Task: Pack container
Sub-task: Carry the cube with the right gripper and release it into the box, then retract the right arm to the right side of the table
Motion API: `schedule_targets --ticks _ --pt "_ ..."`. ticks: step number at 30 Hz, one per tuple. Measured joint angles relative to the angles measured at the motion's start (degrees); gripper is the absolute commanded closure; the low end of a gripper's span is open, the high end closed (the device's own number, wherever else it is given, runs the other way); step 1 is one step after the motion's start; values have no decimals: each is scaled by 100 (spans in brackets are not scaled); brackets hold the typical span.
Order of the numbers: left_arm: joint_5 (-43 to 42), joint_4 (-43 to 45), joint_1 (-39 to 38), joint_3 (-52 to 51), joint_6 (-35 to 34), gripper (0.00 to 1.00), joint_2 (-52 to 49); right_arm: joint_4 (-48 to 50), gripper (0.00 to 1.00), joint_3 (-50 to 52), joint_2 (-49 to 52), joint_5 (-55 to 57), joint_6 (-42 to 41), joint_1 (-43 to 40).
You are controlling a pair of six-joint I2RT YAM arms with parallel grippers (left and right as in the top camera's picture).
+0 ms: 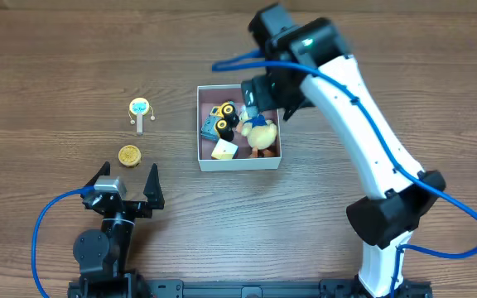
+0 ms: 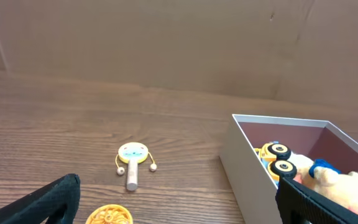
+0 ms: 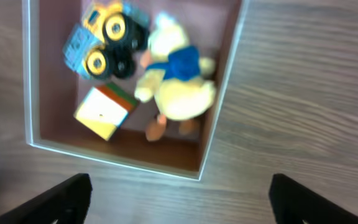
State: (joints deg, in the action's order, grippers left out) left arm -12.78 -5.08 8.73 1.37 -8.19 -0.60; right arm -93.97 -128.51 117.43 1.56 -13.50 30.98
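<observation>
The container (image 1: 238, 162) is a shallow white-walled box with a mauve bottom at the table's middle. It holds a yellow toy truck (image 1: 222, 120), a yellow plush duck (image 1: 262, 135) with a blue scarf, and a coloured cube (image 1: 224, 150). My right gripper (image 1: 259, 98) hovers open and empty above the container's far right part; its wrist view shows the duck (image 3: 176, 81), truck (image 3: 104, 43), cube (image 3: 104, 112) and box wall (image 3: 219, 106) below the spread fingers (image 3: 179, 199). My left gripper (image 1: 128, 184) is open and empty near the front left.
A small rattle drum (image 1: 141, 110) and a round yellow disc (image 1: 128, 154) lie on the wood table left of the container. The left wrist view shows the drum (image 2: 133, 158), the disc (image 2: 109, 216) between the fingers (image 2: 179, 208), and the container wall (image 2: 238, 165).
</observation>
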Motion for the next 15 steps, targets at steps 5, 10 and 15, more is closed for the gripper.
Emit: schedule_targets --ticks 5,10,15 --pt "0 0 0 -2 0 0 0 -315 0 -658 -844 37 -2 -168" --pt "0 2 0 0 0 0 0 -348 0 549 -3582 531 -332 -57" --pt "0 -4 0 0 0 0 -2 1040 0 3722 -6107 1851 -1392 -61"
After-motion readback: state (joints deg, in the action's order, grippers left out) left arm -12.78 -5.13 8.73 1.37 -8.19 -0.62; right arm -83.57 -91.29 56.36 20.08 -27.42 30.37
